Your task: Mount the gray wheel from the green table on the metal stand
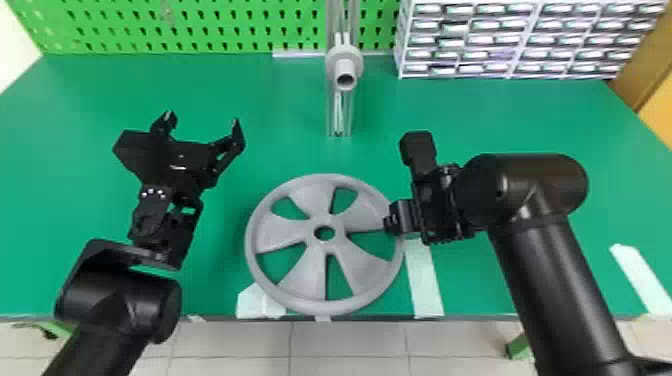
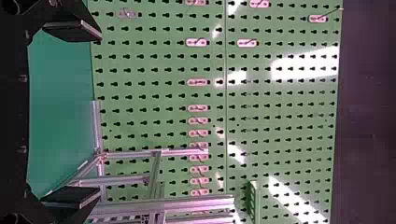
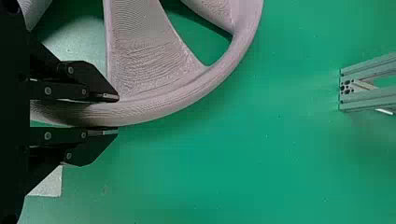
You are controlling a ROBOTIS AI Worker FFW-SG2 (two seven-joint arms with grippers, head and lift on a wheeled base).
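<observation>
The gray wheel lies at the front middle of the green table. At its right rim is my right gripper; in the right wrist view the right gripper is shut on the rim of the wheel, one finger on each side. My left gripper stands open and holds nothing, left of the wheel; the left gripper has its fingers wide apart in the left wrist view. Behind the wheel rises the metal stand, with a gray hub facing forward.
A green pegboard runs along the back of the table. A rack of small drawers stands at the back right. Pale tape strips mark the table's front edge.
</observation>
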